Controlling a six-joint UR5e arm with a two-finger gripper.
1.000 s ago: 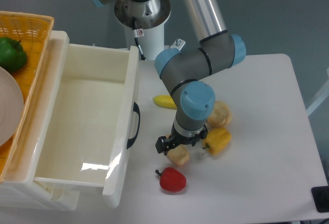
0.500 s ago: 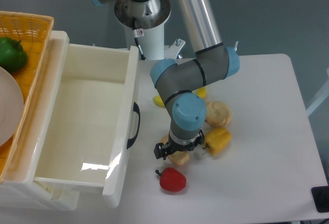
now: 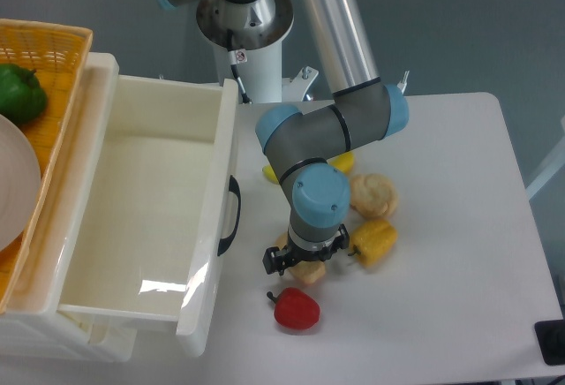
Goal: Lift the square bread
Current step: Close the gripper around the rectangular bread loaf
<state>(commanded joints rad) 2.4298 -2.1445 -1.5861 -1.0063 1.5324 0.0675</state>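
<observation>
The square bread (image 3: 309, 272) is a small pale beige block lying on the white table, with only its lower edge showing under the arm's wrist. My gripper (image 3: 296, 263) is down right over it, a dark finger (image 3: 273, 260) showing at the bread's left side. The jaws are wide open and do not grip the bread.
A yellow pepper (image 3: 375, 241) and a round bun (image 3: 374, 195) lie just right of the bread. A red pepper (image 3: 296, 309) sits just below it. A yellow fruit (image 3: 342, 162) lies behind the arm. An open white drawer (image 3: 132, 217) fills the left, beside an orange basket (image 3: 53, 41) holding a green pepper (image 3: 19, 92).
The arm has come down slightly, settling over the bread. The bread has stayed in place.
</observation>
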